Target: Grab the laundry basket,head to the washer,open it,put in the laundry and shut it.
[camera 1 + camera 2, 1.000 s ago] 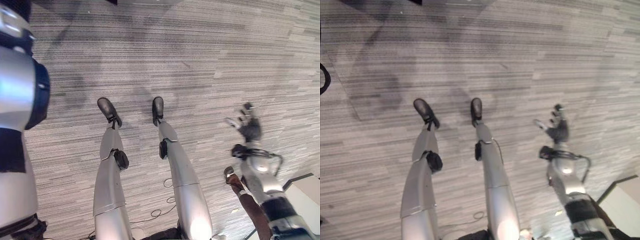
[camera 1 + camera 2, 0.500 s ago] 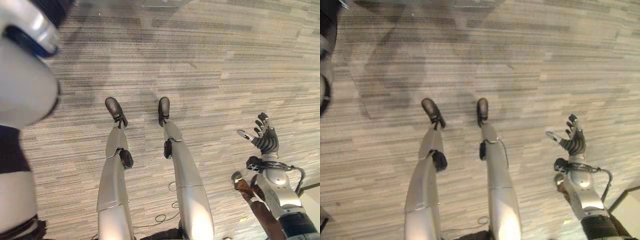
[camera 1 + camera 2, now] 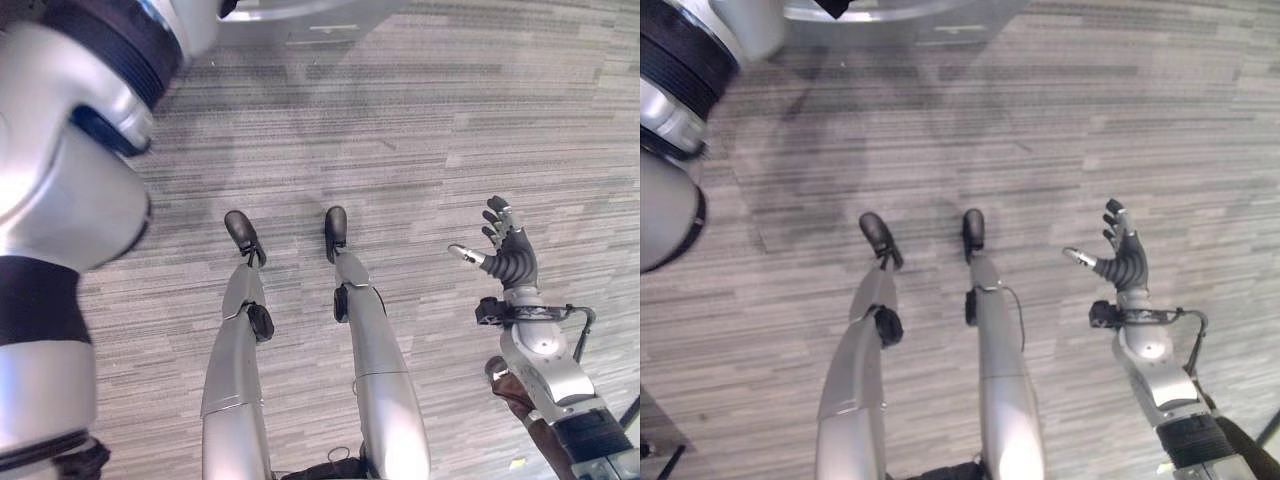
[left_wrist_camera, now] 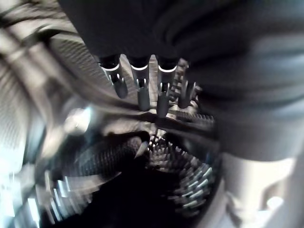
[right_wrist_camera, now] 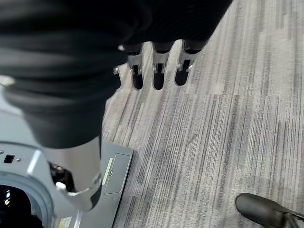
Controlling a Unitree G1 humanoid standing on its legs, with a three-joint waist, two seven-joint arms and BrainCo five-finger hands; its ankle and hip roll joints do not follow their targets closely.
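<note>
1. Over the grey striped carpet floor [image 3: 420, 130], the right hand [image 3: 510, 258] hangs palm-down with fingers spread and relaxed, empty.
2. Inside the perforated steel drum [image 4: 190, 190] of the grey front-loading washer [image 5: 28, 190], the left hand [image 4: 142, 90] reaches with its fingers [image 4: 164, 102] straight, gripping nothing.
3. Laundry cannot be made out.

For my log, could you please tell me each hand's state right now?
Left hand: open, fingers straight inside the washer drum, holding nothing visible.
Right hand: open, empty, above the floor.
</note>
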